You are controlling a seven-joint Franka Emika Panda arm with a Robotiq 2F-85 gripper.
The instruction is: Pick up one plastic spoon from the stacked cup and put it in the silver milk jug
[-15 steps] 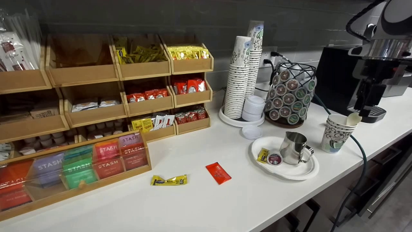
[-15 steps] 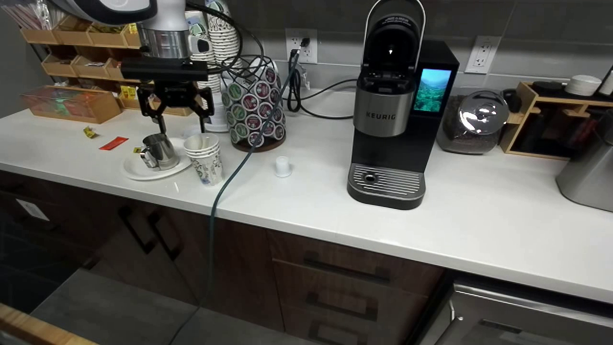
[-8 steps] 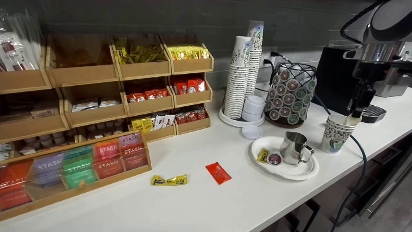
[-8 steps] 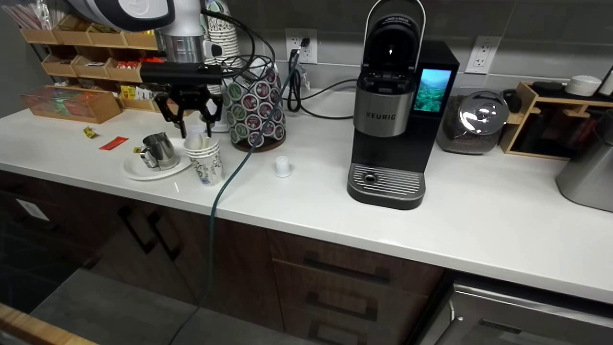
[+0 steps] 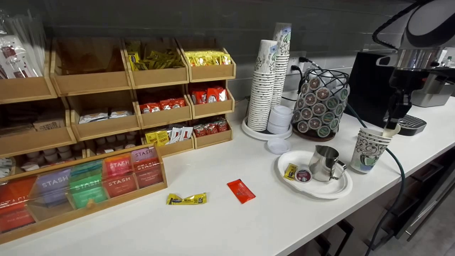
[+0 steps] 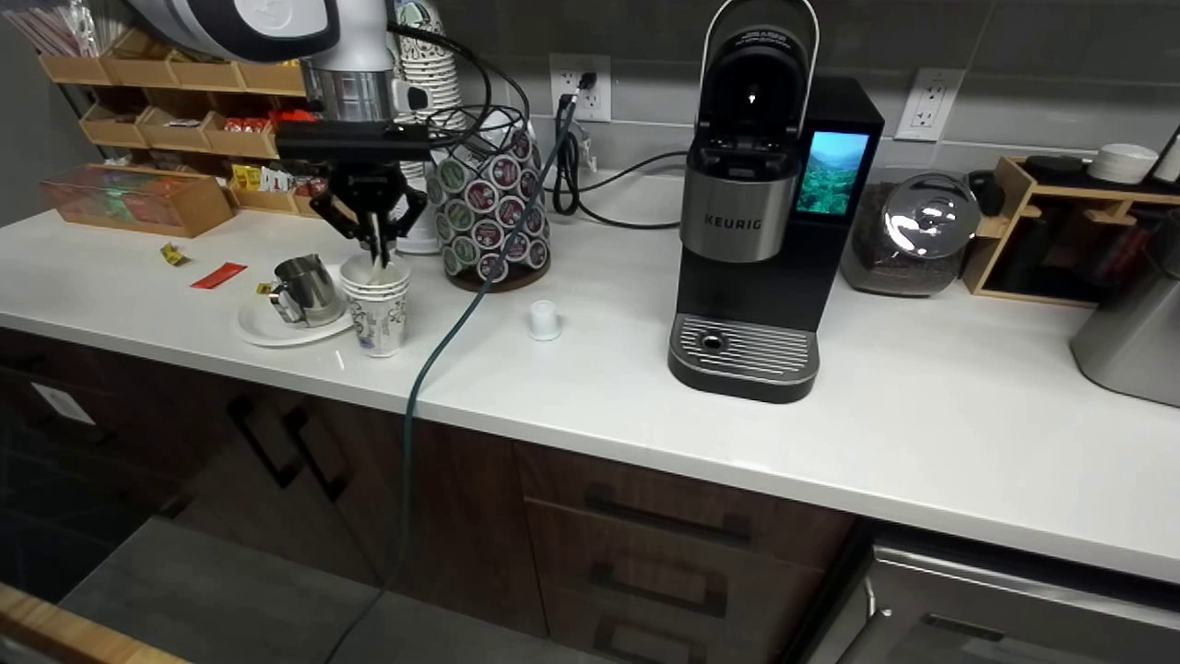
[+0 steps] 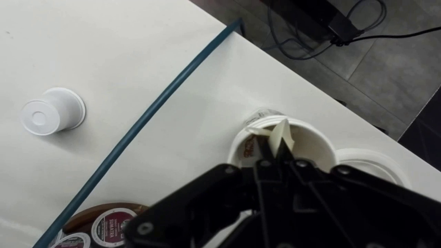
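Cream spoon (image 7: 280, 133) | pinched in claw (image 7: 274, 148) | at mouth of stacked cup (image 6: 378, 315)

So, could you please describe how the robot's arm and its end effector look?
The arm is white, with a dark band and a round white cover; near the wrist sits a silvery metal collar. A black, braided-looking cable loops outside. The end effector is black, with jointed linkages and narrow fingers.
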